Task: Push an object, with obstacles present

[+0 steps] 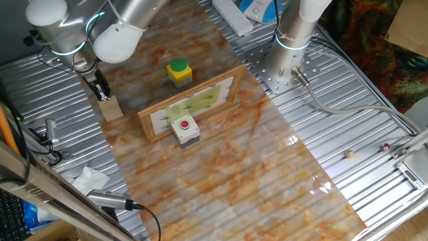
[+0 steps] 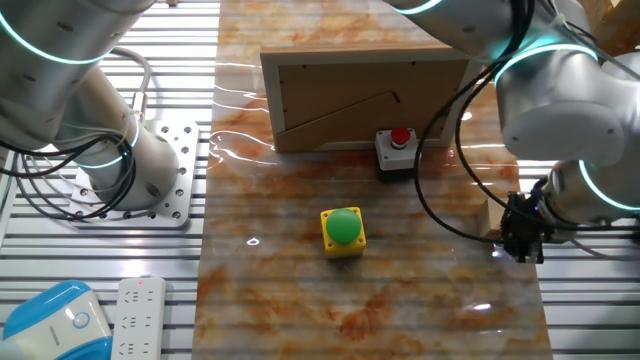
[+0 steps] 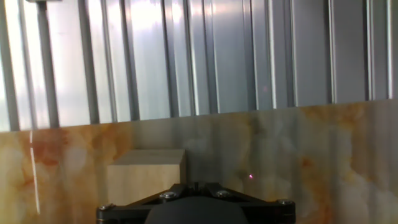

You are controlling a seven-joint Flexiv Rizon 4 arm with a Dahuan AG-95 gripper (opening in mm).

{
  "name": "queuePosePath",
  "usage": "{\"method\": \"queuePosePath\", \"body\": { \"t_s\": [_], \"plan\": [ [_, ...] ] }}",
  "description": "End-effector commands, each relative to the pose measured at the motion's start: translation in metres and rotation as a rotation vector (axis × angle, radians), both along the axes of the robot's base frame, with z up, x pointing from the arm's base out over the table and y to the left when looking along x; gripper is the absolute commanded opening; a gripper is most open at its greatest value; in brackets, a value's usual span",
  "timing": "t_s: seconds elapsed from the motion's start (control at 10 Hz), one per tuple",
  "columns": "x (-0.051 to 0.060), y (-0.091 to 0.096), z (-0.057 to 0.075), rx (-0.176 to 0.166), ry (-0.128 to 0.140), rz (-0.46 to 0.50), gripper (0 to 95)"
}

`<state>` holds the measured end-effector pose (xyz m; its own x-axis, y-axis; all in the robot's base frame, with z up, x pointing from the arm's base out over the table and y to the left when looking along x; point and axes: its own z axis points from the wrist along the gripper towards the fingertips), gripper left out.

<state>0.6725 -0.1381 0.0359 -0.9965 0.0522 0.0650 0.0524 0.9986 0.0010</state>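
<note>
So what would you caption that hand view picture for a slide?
Looking along the gripper at a plain wooden cube on the marbled mat, ribbed metal table beyond.

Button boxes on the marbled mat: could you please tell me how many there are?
3. The yellow box with green button sits behind the wooden-framed panel; grey boxes with red buttons sit against its front and its back, one on each side.

Ribbed grey metal table top (image 1: 374, 144) under orange-and-white marbled mat (image 1: 267, 181). Glare streaks on mat and metal ribs. Perforated metal mounting plate (image 2: 185, 170) on ribbed surface. White power strip (image 2: 135, 315) beside blue-and-white device (image 2: 50, 320) at one table edge. Crumpled white tissue (image 1: 89, 178) near black cables (image 1: 144, 217). Patterned dark fabric (image 1: 371, 40) and brown cardboard box (image 1: 408, 27) beyond table.
</note>
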Motion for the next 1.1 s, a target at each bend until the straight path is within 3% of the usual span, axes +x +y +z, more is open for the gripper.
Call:
{"method": "queuePosePath", "body": {
  "t_s": [0.1, 1.1],
  "plan": [
    [0.002, 0.004, 0.0, 0.002, -0.002, -0.005, 0.0],
    [0.004, 0.035, 0.002, 0.023, -0.025, -0.049, 0.0]
  ]
}}
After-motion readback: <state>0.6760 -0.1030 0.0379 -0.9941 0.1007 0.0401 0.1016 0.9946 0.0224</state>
